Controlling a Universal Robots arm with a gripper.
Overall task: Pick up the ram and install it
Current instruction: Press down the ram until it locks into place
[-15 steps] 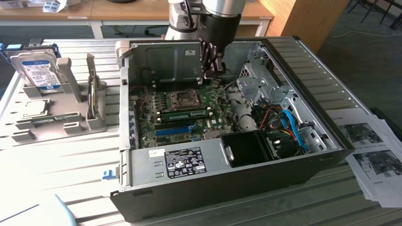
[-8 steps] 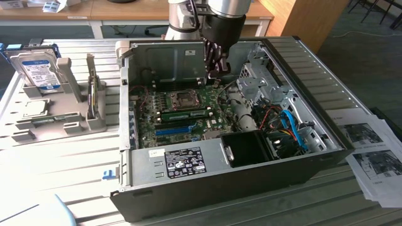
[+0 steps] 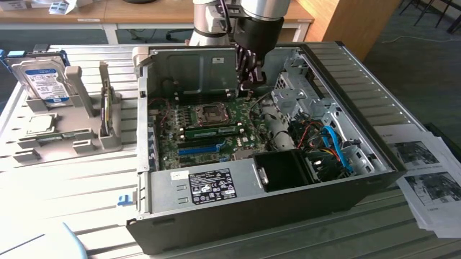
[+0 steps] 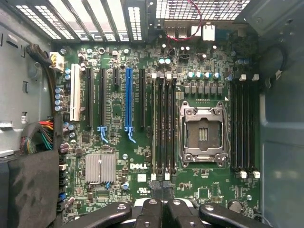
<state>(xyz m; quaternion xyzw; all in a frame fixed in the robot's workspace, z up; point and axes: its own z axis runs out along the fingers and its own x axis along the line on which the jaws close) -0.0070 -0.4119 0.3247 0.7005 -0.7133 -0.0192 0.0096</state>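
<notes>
Gripper hangs inside the open PC case, jaws pressed together on nothing, tips over the memory slots' end. Ram stands edge-up in a slot beside the empty CPU socket, mid-motherboard. It looks seated, so the closed jaws probably serve as a pusher.

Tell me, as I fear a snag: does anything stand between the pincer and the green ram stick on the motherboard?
Nothing visible does. The long flat green ram stick lies by the square metal processor socket, and the shut pincer hangs above it with open space between. The red and blue cables lie toward the exterior view's right.
</notes>
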